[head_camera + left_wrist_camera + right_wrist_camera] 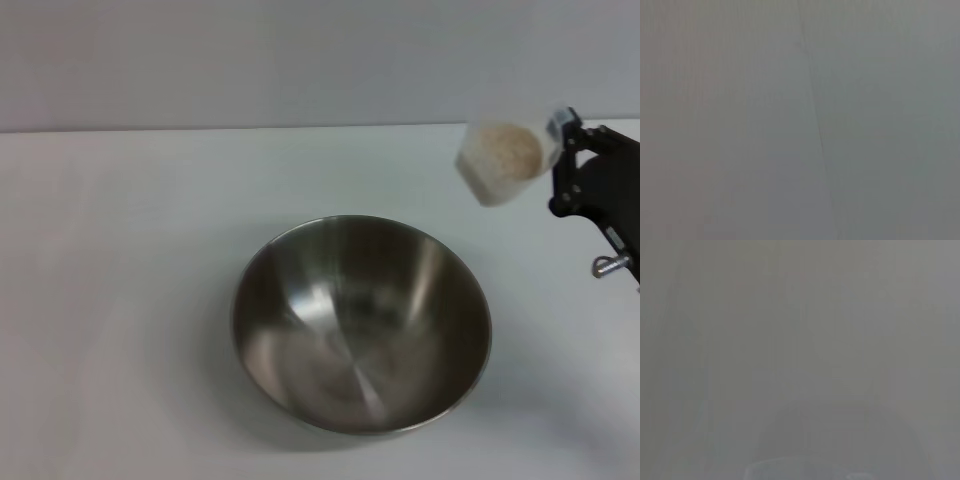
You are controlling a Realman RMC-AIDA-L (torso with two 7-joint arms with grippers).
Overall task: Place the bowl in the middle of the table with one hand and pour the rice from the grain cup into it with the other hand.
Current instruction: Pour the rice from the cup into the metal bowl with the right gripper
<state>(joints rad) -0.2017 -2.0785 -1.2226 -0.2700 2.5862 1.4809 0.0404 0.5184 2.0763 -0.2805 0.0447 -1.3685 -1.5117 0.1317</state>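
**Bowl placed, pour about to start**

Landmark: the bowl [362, 325].

- Left of the bowl: only bare counter [110, 300]. The left gripper is not in the head view, and the left wrist view shows only a flat grey surface with a thin seam. Left arm looks parked; can't say anything about its gripper.
- The bowl sits upright on the counter, roughly mid-table and toward the near edge. Wide brushed steel, thin rim, reflective inside, and empty: no grains visible in it. My read is that the placing step is done.
- Up and to the right of the bowl: the grain cup [503, 160], held above the counter and clear of the rim, not yet over the bowl's mouth. It is a small clear tapered cup, tipped so its mouth faces the head camera. The rice [505, 148] fills it as a pale granular mass. None is spilling.
- Right of the cup: the right gripper [558, 140], black, closed on the grain cup at its side and rim.
- The right wrist view is a grey haze, nothing usable.

Step in hand: carrying the cup to the pour position.

Next move calls for:
- Shift the cup left until its mouth is over the bowl's interior.
- Tilt it further toward the bowl centre.

The cup is already tilted, so there's a risk of grains falling outside the rim if it tips before it is over the bowl.
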